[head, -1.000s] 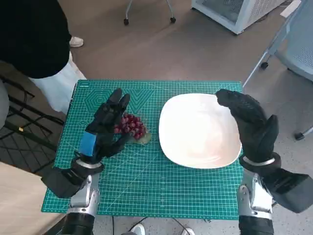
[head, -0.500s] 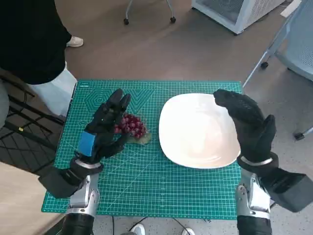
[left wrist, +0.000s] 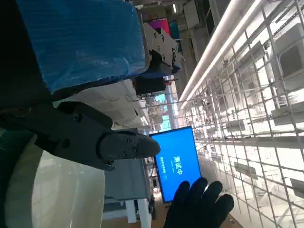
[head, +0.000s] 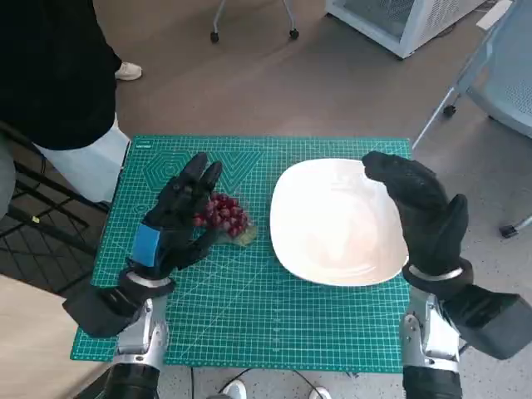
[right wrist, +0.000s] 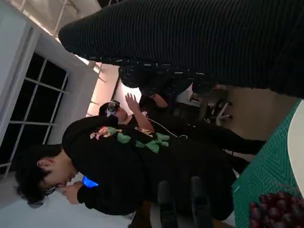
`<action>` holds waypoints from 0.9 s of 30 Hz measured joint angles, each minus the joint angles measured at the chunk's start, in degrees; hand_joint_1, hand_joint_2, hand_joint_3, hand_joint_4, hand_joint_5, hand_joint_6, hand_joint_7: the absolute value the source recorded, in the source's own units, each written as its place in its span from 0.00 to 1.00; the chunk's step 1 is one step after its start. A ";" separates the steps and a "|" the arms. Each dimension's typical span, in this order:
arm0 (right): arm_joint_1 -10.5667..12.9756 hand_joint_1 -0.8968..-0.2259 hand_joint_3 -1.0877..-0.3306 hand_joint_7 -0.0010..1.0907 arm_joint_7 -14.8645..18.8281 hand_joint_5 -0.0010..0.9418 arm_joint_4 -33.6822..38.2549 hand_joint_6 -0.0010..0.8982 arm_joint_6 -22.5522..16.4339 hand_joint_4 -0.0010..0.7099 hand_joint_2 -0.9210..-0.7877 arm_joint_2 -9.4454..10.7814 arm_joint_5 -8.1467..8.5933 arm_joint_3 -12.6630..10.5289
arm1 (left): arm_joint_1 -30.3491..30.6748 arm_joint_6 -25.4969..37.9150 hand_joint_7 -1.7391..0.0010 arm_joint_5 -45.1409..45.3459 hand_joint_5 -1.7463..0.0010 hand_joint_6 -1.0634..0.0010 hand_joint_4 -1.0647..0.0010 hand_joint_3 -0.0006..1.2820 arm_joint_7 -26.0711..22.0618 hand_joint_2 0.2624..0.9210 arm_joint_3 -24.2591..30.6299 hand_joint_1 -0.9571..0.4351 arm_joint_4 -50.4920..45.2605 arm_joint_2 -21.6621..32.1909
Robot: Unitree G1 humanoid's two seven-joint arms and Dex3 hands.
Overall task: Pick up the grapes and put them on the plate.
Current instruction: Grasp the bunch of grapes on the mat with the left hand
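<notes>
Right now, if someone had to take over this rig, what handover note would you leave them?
Left hand: open, fingers spread well above the grapes; no grip visible.
Right hand: open, holding nothing, raised over the right edge of the plate.
Grapes: dark red bunch lying on the green mat, left of the plate and apart from it.
Plate: white, nothing on it.
Done: the left hand is raised well above the grapes, nothing more.
Left: lower and close the left hand on the bunch, lift it, carry it right, set it on the plate.
</notes>
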 measured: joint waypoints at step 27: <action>-0.04 0.56 0.61 0.46 -0.04 0.00 -0.32 0.00 0.17 0.35 0.00 0.24 -0.03 0.17 | 0.50 36.67 0.99 53.61 1.00 0.94 1.00 0.00 5.19 0.65 -6.73 0.34 -25.38 19.44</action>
